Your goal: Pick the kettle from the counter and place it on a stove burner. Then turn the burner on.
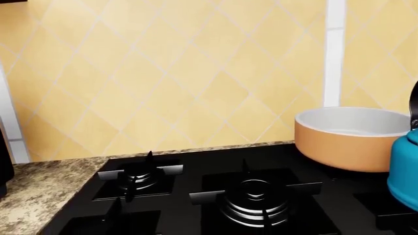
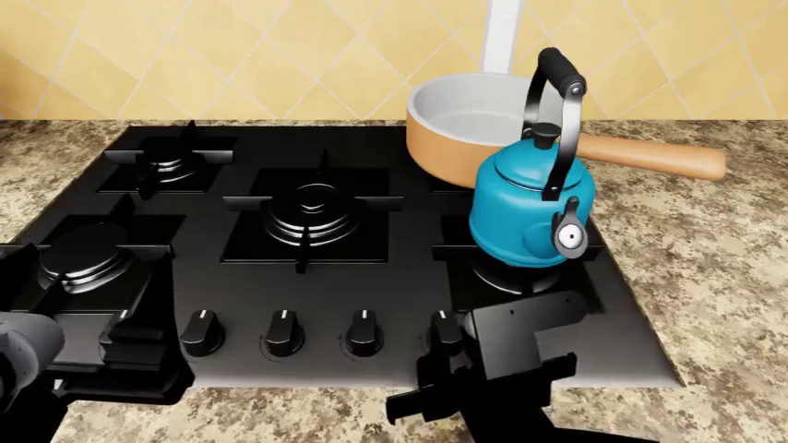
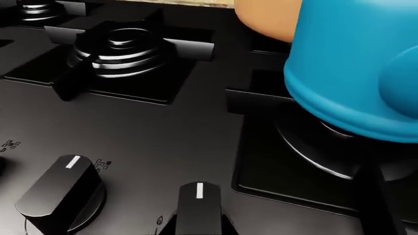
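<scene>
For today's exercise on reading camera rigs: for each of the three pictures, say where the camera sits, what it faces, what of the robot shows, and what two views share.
Head view: high at the stove's front, looking down on the cooktop; both dark arms show low.
Left wrist view: low at the cooktop's left, facing the tiled wall; no robot part clearly shows.
Right wrist view: just above the knobs, facing the kettle; no claw clearly visible.
Shared: kettle, tan saucepan, centre burner.

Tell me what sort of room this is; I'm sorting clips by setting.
A simulated home kitchen, most likely: a black gas cooktop with a row of knobs is set into a granite counter, backed by yellow diamond wall tiles, with a teal kettle on a burner.
</scene>
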